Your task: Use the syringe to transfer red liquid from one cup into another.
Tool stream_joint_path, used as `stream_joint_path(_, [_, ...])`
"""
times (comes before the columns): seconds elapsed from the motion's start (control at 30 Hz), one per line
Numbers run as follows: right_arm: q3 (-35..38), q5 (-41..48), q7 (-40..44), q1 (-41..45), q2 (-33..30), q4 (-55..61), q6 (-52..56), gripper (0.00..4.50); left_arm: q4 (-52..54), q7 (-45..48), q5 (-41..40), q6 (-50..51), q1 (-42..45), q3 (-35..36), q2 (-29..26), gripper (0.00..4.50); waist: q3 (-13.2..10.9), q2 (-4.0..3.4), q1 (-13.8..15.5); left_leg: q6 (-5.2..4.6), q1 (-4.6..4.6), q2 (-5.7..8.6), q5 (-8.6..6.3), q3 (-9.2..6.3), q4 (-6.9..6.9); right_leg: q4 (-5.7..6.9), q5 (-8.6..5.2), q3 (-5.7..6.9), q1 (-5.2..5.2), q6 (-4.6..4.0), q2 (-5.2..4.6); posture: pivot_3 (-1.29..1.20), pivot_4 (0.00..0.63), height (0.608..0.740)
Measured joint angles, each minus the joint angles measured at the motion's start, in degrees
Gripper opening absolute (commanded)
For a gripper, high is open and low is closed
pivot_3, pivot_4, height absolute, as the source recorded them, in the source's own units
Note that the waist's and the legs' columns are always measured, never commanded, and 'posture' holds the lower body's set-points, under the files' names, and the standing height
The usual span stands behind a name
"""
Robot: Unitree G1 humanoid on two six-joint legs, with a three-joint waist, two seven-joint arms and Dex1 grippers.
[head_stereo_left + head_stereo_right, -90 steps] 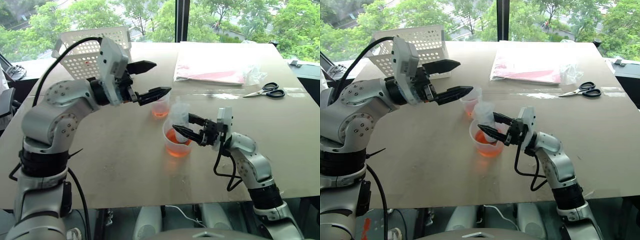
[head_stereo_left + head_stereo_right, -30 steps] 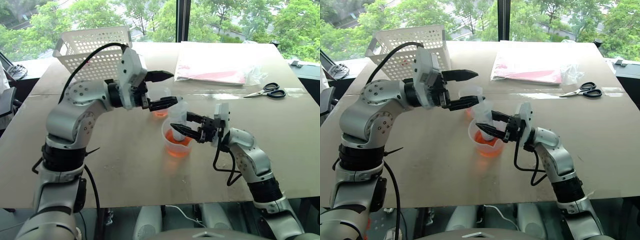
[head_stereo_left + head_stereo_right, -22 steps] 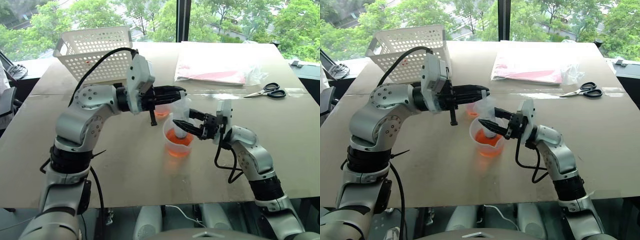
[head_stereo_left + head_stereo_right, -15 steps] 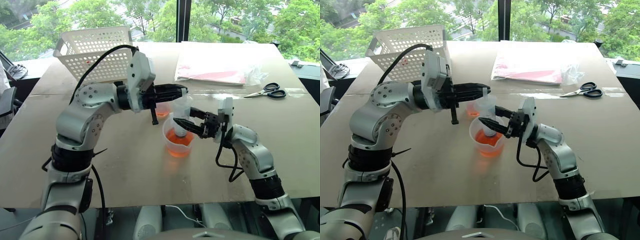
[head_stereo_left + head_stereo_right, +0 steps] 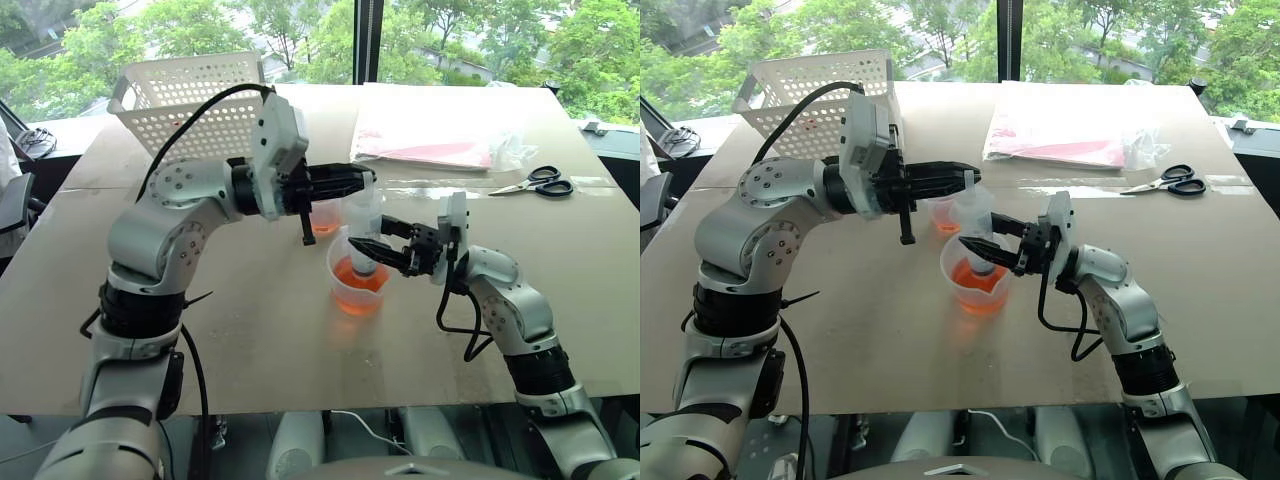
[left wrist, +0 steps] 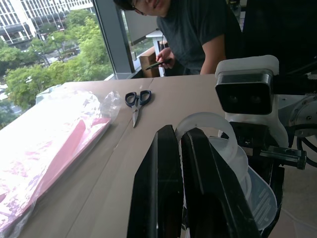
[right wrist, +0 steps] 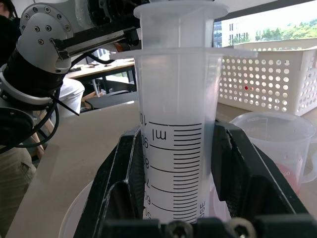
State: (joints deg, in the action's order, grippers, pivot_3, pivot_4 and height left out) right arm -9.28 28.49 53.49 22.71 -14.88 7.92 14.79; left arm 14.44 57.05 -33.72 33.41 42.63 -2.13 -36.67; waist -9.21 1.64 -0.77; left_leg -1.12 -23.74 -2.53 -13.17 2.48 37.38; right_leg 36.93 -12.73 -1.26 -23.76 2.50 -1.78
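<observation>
My right gripper (image 5: 364, 250) is shut on the barrel of the clear syringe (image 5: 363, 228), holding it upright with its tip down in the larger spouted beaker (image 5: 340, 290). A shallow layer of red liquid (image 5: 352, 276) lies in that beaker. In the right wrist view the black fingers (image 7: 116, 188) clamp the graduated syringe (image 7: 176, 148) from both sides. My left gripper (image 5: 366, 180) is shut and level, its tips right at the white plunger top (image 6: 225, 144); I cannot tell whether they touch it. The smaller cup (image 5: 322, 215) stands just behind, with a little red in its bottom.
A white perforated basket (image 5: 190, 105) sits at the table's far left. A clear bag with pink contents (image 5: 430, 135) lies at the far middle, and black scissors (image 5: 535, 182) to its right. A person (image 6: 198, 29) leans beyond the table's right side.
My left gripper swung right to the top of the syringe and went from open to shut. My right gripper kept its hold on the syringe over the beaker.
</observation>
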Motion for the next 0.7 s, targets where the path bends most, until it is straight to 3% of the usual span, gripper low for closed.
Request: stream_joint_path(0.7, [0.0,0.8,0.4,0.4,-1.0,-0.1,0.9,1.44,-0.5,0.0,-0.3,0.0,1.8,0.1,0.0,0.0,0.0,0.0,0.0,0.0,0.0,0.0,0.0,0.0,0.0,0.0,0.0,0.0,0.0,0.0,0.0,0.0,0.15,0.74])
